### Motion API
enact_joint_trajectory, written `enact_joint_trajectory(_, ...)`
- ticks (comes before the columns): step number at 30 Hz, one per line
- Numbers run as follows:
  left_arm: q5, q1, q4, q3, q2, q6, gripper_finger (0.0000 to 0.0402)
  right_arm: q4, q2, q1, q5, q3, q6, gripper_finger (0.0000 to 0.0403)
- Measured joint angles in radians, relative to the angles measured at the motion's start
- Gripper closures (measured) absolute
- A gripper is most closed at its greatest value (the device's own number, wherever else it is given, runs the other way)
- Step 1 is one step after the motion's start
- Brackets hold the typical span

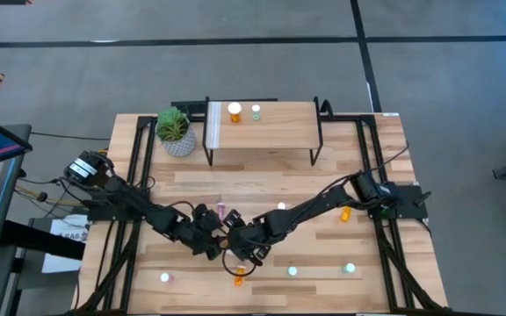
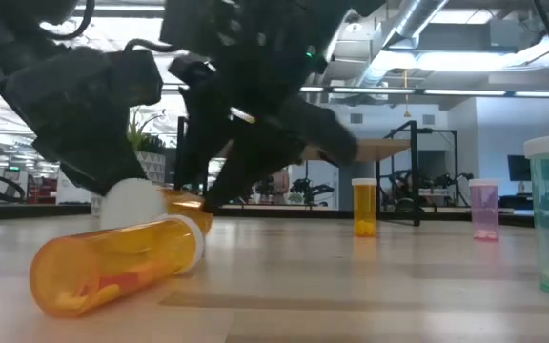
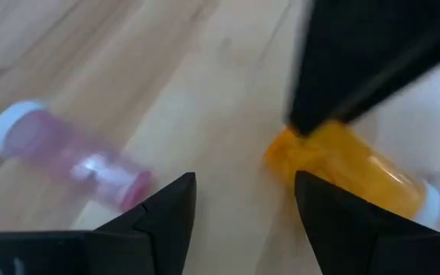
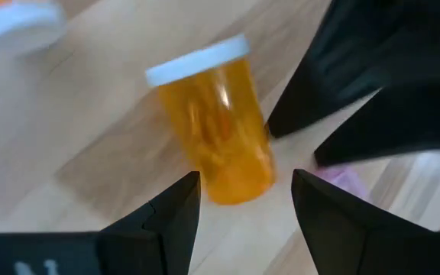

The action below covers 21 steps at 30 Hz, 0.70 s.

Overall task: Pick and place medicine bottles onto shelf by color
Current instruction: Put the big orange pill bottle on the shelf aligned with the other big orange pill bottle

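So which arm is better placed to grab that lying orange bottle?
Probably the right gripper: its open fingers frame the orange bottle almost centrally. The left gripper sees it off to one side.

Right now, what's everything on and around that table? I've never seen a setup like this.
shelf: one, light wood, table's far side
shelf bottles: two, orange and teal
orange bottles: at least three on the table, one lying between the grippers
teal bottles: two, near edge
pink bottles: at least two, one lying by the left gripper
plant: one, green, beside shelf
left gripper: dark, open, mid-table
right gripper: dark, open, alongside
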Motion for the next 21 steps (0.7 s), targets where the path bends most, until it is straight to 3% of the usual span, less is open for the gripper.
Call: enact_joint_trajectory(21, -0.002, 0.0, -0.018, 0.007, 0.001, 0.027, 0.019, 0.052, 0.033, -0.009, -0.096, 0.0, -0.006, 0.0173)
